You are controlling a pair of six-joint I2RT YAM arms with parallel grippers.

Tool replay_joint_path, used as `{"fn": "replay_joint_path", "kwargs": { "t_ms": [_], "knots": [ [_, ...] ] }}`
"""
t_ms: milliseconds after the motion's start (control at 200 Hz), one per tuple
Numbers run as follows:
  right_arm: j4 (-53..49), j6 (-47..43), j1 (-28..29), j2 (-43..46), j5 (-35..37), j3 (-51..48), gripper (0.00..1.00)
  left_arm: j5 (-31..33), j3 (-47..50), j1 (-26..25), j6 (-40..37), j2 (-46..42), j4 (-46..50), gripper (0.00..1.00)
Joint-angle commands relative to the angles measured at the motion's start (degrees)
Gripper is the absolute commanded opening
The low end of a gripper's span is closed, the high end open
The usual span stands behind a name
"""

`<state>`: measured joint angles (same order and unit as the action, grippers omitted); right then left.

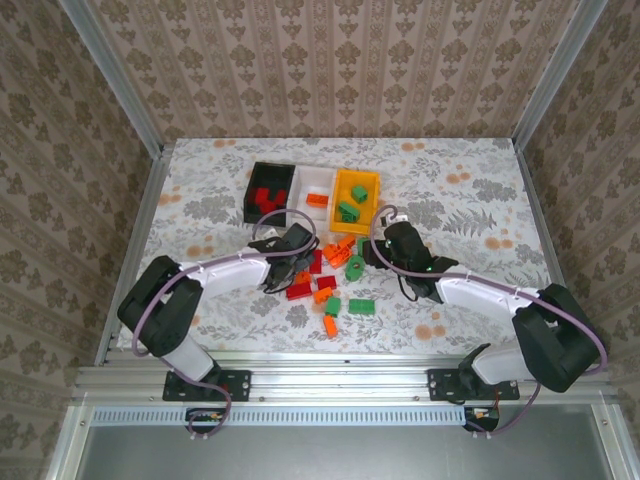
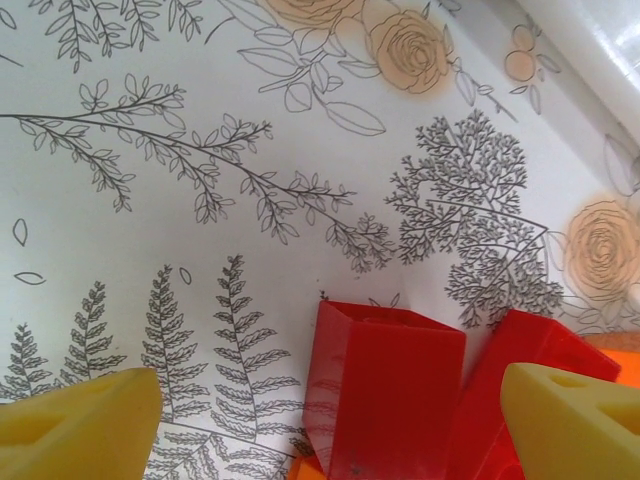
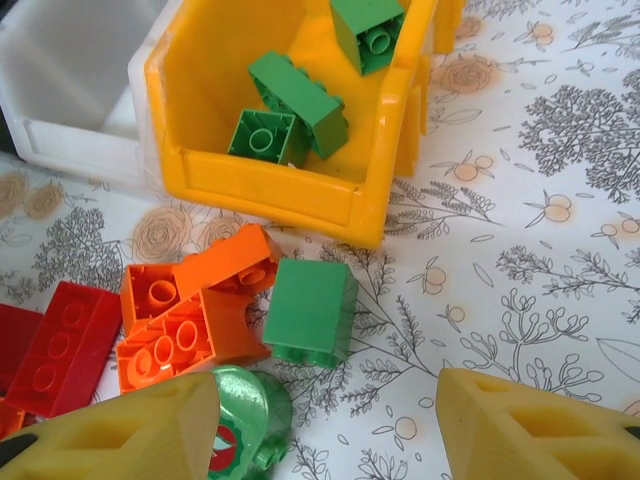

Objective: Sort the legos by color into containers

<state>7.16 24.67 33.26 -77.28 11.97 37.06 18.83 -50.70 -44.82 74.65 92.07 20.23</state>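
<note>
Loose legos [image 1: 330,272] lie in a tight heap on the tablecloth [image 2: 200,120], just in front of the containers. The black bin [image 1: 283,175] has reds in it, the white bin [image 3: 70,80] one orange, the yellow bin [image 3: 270,185] greens. Sorting looks partly done.

Your left gripper [image 2: 330,405] is low over the heap's left side with its jaws apart. One red brick [image 2: 385,390] stands between them, touching neither pad as far as you can see. A second red brick [image 2: 535,345] sits just beside it, right at the right-hand pad.
- Risk: closing here may catch both reds, or pinch the second one at a corner so it flips out.
- The target brick stands on end and tilted, so a one-sided touch could tip it before the grip lands.

Your right gripper [image 3: 328,400] has its jaws apart too, with nothing held. An upright green brick [image 3: 310,310] stands just ahead of the gap, touching the orange bricks [image 3: 185,320]. A green round piece [image 3: 250,410] sits against the left-hand pad.
- Risk: going in for the green brick may shove the round piece aside or drag an orange along, and then a wrong colour ends up in the yellow bin.
- The round piece probably rolls if nudged.

Both arms work the same small heap, so watch for wrists crowding each other.
</note>
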Motion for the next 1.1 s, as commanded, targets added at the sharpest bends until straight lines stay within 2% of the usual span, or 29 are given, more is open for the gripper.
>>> {"fn": "replay_joint_path", "kwargs": {
  "t_ms": [0,215,260,365,565,760,1095],
  "knots": [
    [4.18,1.44,-0.12,1.33,3.18,-1.02,0.61,-0.06,-2.40,-0.77,-1.24,1.82,3.39,0.90],
    [4.19,1.61,-0.10,0.76,2.73,-0.85,0.61,0.89,-4.88,-0.15,-2.26,4.19,3.66,0.88],
    [4.01,1.61,-0.10,0.61,2.63,-0.76,0.61,0.48,-5.26,0.42,-2.85,4.93,2.70,0.85],
    [3.94,1.70,-0.04,0.24,2.34,-0.52,0.61,-0.81,-6.27,1.38,-4.96,6.42,1.27,0.68],
    [3.63,1.79,-0.03,0.36,1.92,-0.36,0.60,-0.19,-5.19,1.14,-6.53,6.54,-0.17,0.63],
    [3.44,1.83,0.06,0.28,1.87,-0.34,0.59,-0.47,-5.21,1.25,-9.56,8.33,-1.71,0.48],
    [3.34,1.70,0.06,0.47,2.33,-0.34,0.59,-0.29,-4.25,1.31,-10.49,8.83,-1.84,0.40]
  ]
}}
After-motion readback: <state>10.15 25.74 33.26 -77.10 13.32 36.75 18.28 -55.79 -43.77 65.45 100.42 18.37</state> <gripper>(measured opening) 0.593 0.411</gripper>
